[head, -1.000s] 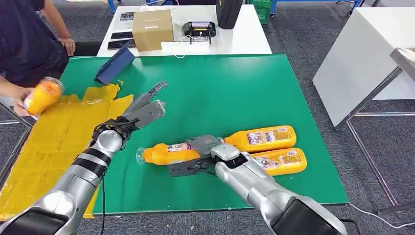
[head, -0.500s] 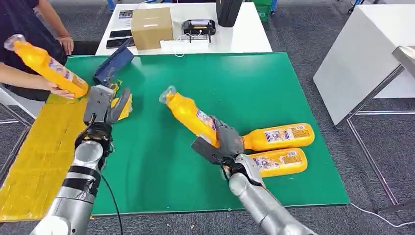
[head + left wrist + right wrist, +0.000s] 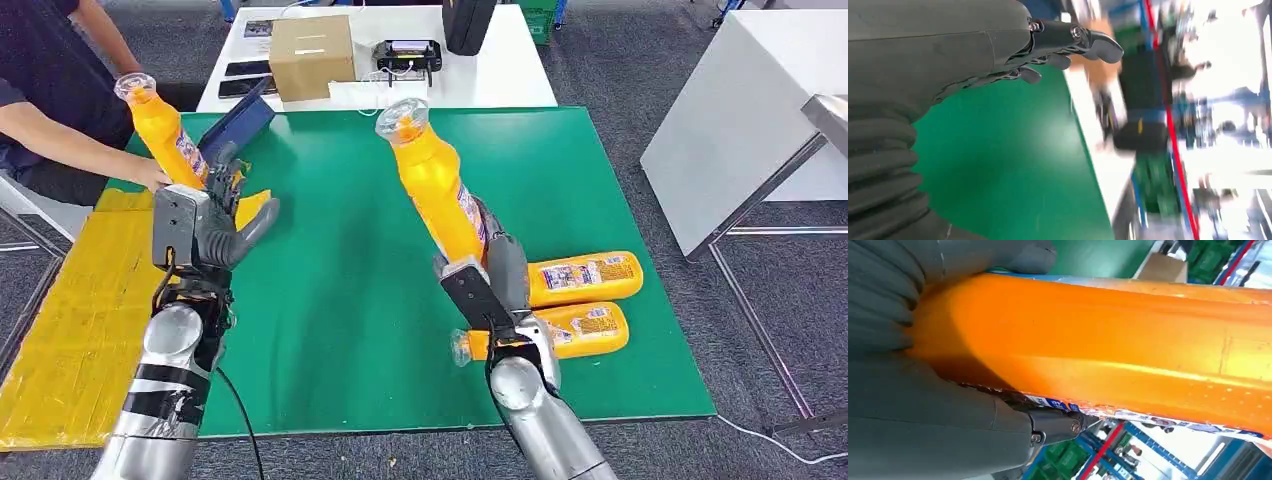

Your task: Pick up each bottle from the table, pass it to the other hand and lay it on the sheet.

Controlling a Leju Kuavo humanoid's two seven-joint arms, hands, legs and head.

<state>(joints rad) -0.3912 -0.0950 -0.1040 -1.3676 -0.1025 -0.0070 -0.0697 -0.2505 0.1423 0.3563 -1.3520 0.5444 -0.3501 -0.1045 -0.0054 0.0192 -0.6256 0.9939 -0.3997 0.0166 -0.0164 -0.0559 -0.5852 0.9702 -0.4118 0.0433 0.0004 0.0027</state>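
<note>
Since half a second ago your right hand (image 3: pixel 490 285) swung its orange bottle (image 3: pixel 435 180) from a lean to near upright, cap up toward 12 o'clock; the person's bottle (image 3: pixel 165 130) rose upright too. Your right hand grips the bottle low on its body, above the green desk (image 3: pixel 350 300) centre. Two more bottles (image 3: pixel 580 278) lie at 4 o'clock of that hand, touching side by side. Your left hand (image 3: pixel 200 230) is raised at 9 o'clock, fingers apart, holding nothing. Yellow sheet (image 3: pixel 70 310) lies along the desk's left edge.
</note>
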